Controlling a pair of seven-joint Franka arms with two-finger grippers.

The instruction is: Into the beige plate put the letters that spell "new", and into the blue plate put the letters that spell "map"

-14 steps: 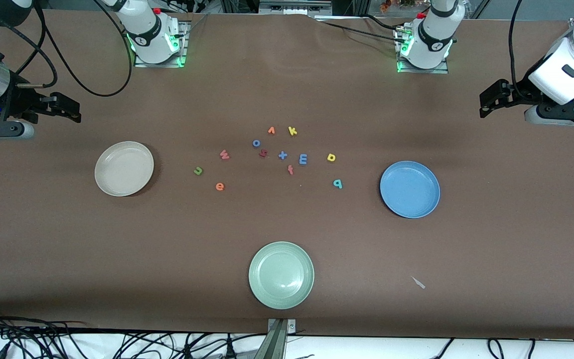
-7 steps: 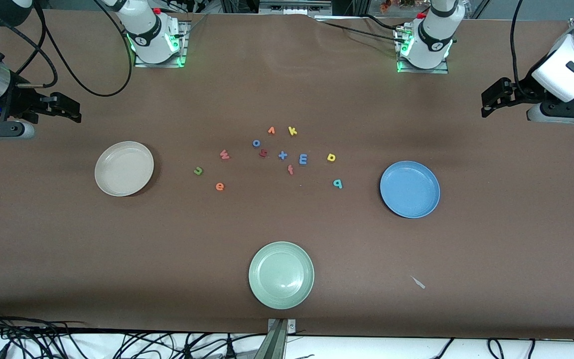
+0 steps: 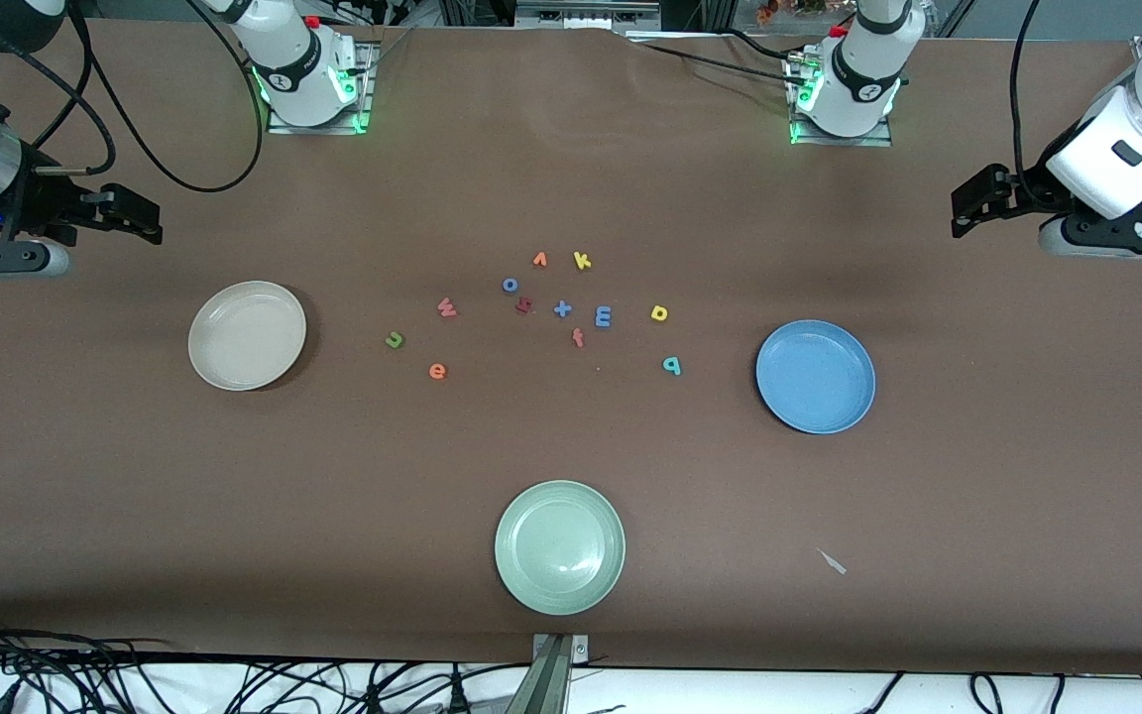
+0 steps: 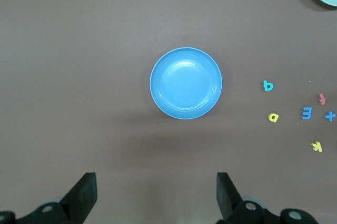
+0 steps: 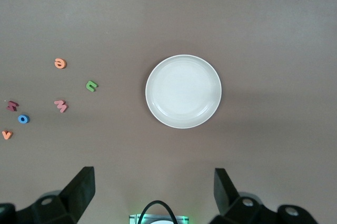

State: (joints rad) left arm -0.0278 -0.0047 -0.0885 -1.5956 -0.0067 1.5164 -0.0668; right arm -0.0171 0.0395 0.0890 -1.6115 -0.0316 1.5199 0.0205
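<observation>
Nothing has been sorted yet: all the foam letters lie loose on the brown table [image 3: 571, 476], clustered between the beige plate [image 3: 247, 335] and the blue plate [image 3: 815, 376]. Taking the blue "m" [image 3: 603, 316] in the middle of the cluster as my marker, the yellow "a" [image 3: 659, 313] sits just beside it toward the left arm's end, and the teal "p" [image 3: 671, 365] lies a little nearer the front camera than that, closest of the letters to the blue plate. Toward the right arm's end from the "m" come the pinkish-red "w" [image 3: 446, 307], then the green "n" [image 3: 394, 339], with the orange "e" [image 3: 437, 371] nearer the front camera than both. Close around the "m" are a blue plus sign [image 3: 562, 309], a red-orange "f" [image 3: 578, 337], a dark red letter [image 3: 523, 304], a blue "o" [image 3: 510, 285], an orange "v" [image 3: 539, 260] and a yellow "k" [image 3: 582, 261]. A pale green plate [image 3: 559, 546] sits well nearer the front camera than the "m". The left gripper [image 4: 156, 197] hangs high above the table by the blue plate, fingers spread wide and holding nothing; the right gripper [image 5: 154, 195] hangs likewise by the beige plate, spread wide and empty.
</observation>
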